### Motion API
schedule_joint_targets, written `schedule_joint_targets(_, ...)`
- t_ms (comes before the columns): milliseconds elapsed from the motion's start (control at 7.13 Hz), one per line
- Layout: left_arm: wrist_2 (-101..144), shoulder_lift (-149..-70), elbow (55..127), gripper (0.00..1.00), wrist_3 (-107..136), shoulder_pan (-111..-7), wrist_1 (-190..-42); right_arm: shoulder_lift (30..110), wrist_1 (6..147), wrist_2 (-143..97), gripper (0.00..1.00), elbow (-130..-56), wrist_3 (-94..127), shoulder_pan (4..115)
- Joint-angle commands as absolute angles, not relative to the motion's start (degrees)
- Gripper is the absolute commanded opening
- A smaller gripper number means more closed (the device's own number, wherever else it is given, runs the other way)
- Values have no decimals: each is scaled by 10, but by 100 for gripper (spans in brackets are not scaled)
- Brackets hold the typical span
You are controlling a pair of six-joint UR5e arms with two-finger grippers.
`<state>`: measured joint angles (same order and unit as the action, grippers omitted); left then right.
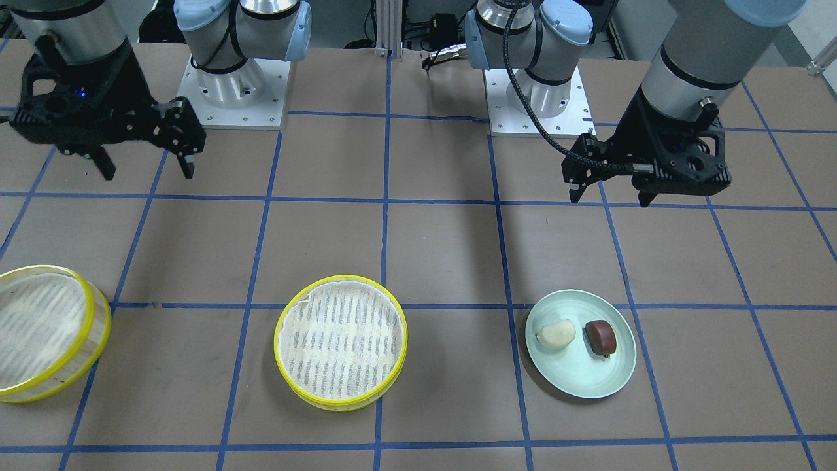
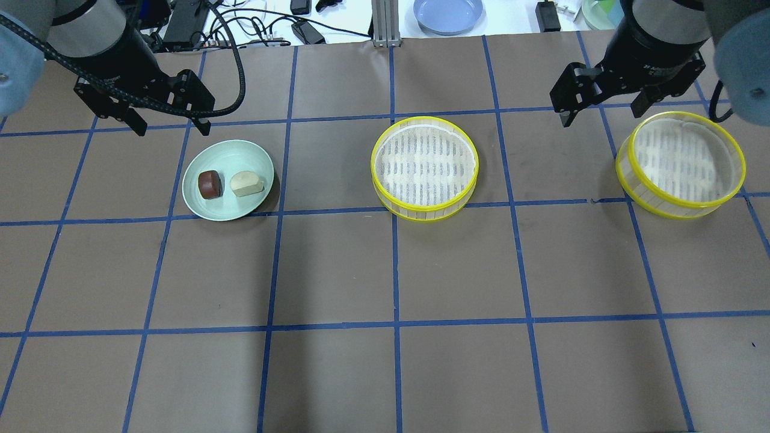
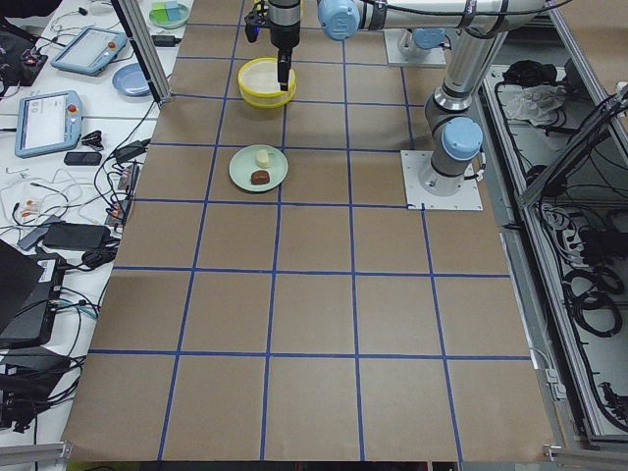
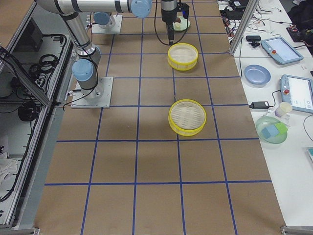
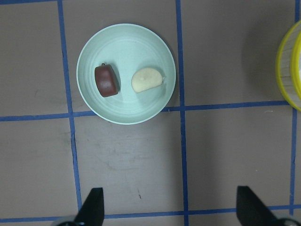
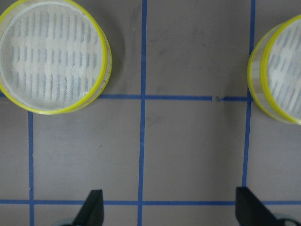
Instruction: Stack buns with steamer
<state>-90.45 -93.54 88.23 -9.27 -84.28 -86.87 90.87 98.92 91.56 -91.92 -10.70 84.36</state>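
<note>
A cream-white bun and a dark reddish-brown bun lie side by side on a pale green plate. They also show in the left wrist view, cream and brown. One yellow-rimmed steamer tier stands at the table's middle, the other at the right; both are empty. My left gripper hangs open and empty above the table just beyond the plate. My right gripper hangs open and empty between the two tiers, nearer the right one.
The table is brown paper with a blue tape grid. The two arm bases stand at the robot's edge. A blue plate, cables and devices lie on the white bench past the far edge.
</note>
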Motion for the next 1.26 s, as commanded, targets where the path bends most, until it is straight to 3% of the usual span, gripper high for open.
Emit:
schedule_joint_targets(0,-904,-979,914,100,-195,-815,-793,871,1025,908,100,-915,-155,748)
schedule_joint_targets(280,-869,-1029,967,100,-284,-799,-678,841,1030,911,100,-907,-271,635)
schedule_joint_targets(561,-835,-1097,970,100,-358,-798,-621,768,1057,876,100,-903,-367,528)
schedule_joint_targets(981,-800,-1156,970,100,-381,-798,-621,661,1195,900,98,-903,-438,513)
schedule_joint_targets(1121,-802,-1167,970,95,-382,-798,-621,640,1206,924,87,-903,-439,512)
